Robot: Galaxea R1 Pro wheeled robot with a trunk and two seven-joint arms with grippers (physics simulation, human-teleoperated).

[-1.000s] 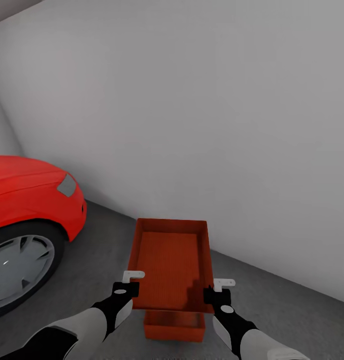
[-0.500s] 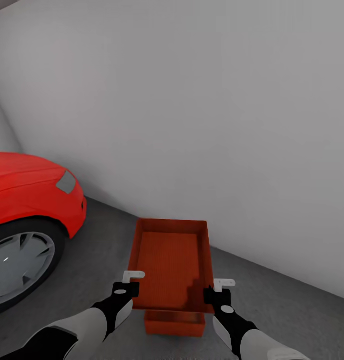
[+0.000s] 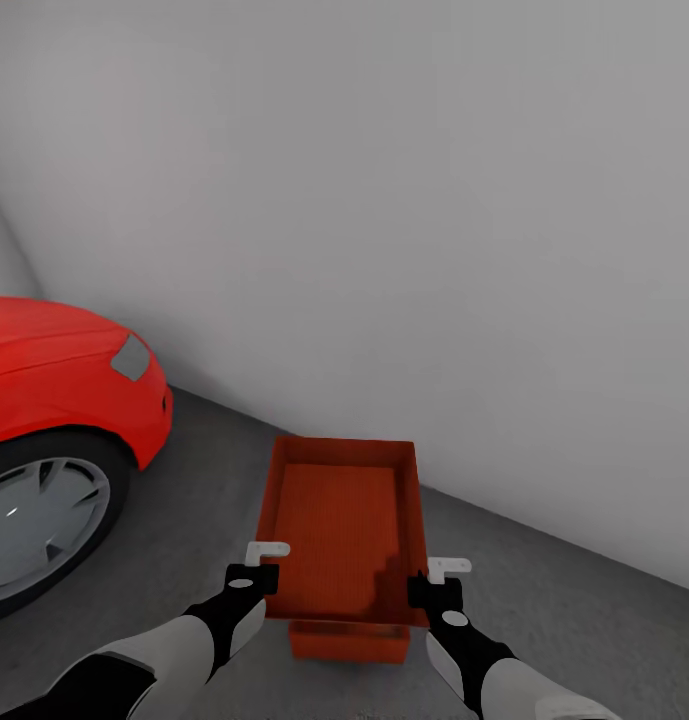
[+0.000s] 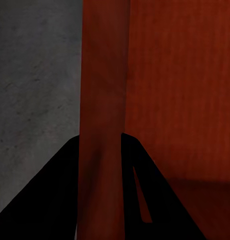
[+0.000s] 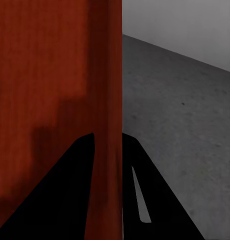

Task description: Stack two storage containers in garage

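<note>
Grey garage floor below, red-orange container with side walls pinched between both grippers' closed fingers.

No legible text, label or number anywhere (plain containers, bare wall, unmarked car).

Both grippers, left gripper and right gripper, clamp the side walls of the upper container, held over the lower container on the grey floor, red car alongside.
</note>
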